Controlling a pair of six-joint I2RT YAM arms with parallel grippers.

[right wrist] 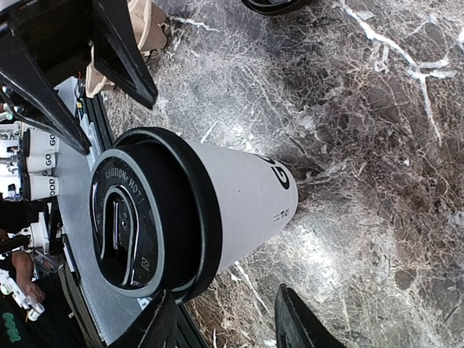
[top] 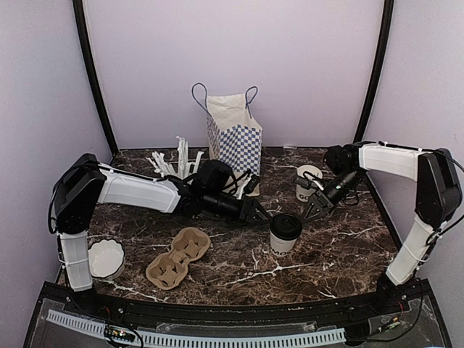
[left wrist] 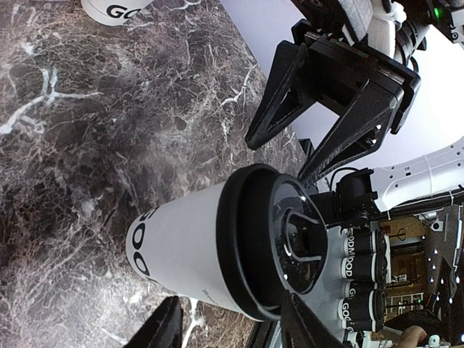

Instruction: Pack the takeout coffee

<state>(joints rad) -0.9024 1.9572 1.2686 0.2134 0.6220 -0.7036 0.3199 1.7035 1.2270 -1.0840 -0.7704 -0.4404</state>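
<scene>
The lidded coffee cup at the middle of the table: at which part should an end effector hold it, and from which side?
Probably the white wall of the cup just under the black lid, approached level from its left, where the left end effector faces it open. The cup stands upright and round; the lid's overhanging rim should stop slipping.

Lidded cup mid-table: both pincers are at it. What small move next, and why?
Probably ease the left pincer forward around the lidded cup. The cup stands upright just ahead of that pincer's open fingers, ungripped, and the carrier sits on the left arm's side.
</scene>
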